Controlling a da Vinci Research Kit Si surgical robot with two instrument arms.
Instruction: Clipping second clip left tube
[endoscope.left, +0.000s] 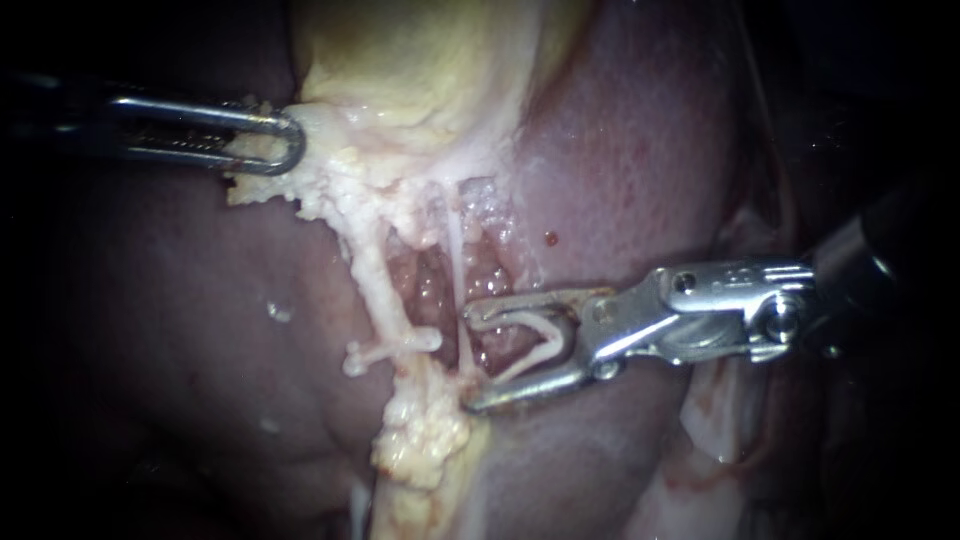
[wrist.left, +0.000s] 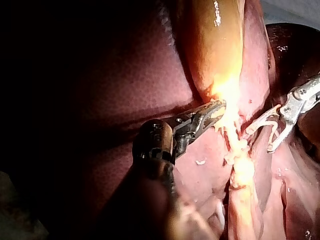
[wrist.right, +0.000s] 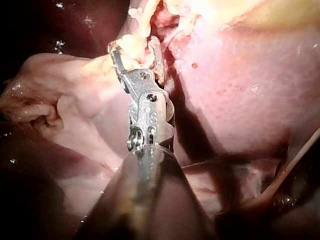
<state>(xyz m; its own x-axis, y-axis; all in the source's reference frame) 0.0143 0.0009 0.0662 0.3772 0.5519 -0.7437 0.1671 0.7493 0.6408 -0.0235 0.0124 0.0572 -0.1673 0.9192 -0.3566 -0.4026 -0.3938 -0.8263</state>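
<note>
Step in hand: approach.

Left instrument (endoscope.left: 272, 140): hand clenched on fatty tissue (endoscope.left: 335, 175) at the gallbladder (endoscope.left: 420, 70).

Right instrument (endoscope.left: 470, 357): hand wide, carrying the second clip (endoscope.left: 545, 335), just beside the left tube (endoscope.left: 378, 285), not yet around it. The tube bears a first clip (endoscope.left: 392, 347).

Next, probably: advance to straddle the tube apart from the first clip, then squeeze.

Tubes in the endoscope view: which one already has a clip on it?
The left tube, the thicker one: a white clip sits across it. The thinner right tube bears none.
</note>
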